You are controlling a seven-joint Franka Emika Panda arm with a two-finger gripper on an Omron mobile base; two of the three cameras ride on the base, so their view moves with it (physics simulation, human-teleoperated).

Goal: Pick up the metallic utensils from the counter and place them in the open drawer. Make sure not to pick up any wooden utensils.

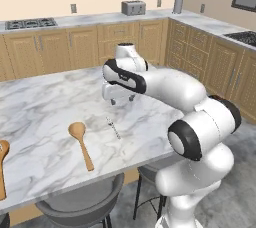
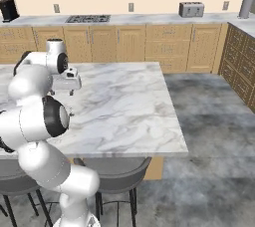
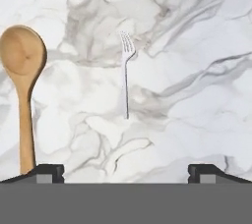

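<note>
A white marble worktop (image 1: 45,107) in a wood-cabinet kitchen carried two wooden spoons (image 1: 81,144) and one fork (image 3: 126,73) below the open, empty fingers (image 3: 126,171).

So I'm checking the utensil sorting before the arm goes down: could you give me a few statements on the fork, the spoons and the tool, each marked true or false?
1. The fork lies flat on the marble counter. True.
2. The tool grips the fork. False: it hangs open above the counter, holding nothing.
3. A wooden spoon lies beside the fork, apart from it. True.
4. The fork rests in the spoon's bowl. False: bare marble separates them.
5. A second wooden spoon lies at the counter's left edge in the left base view. True.
</note>
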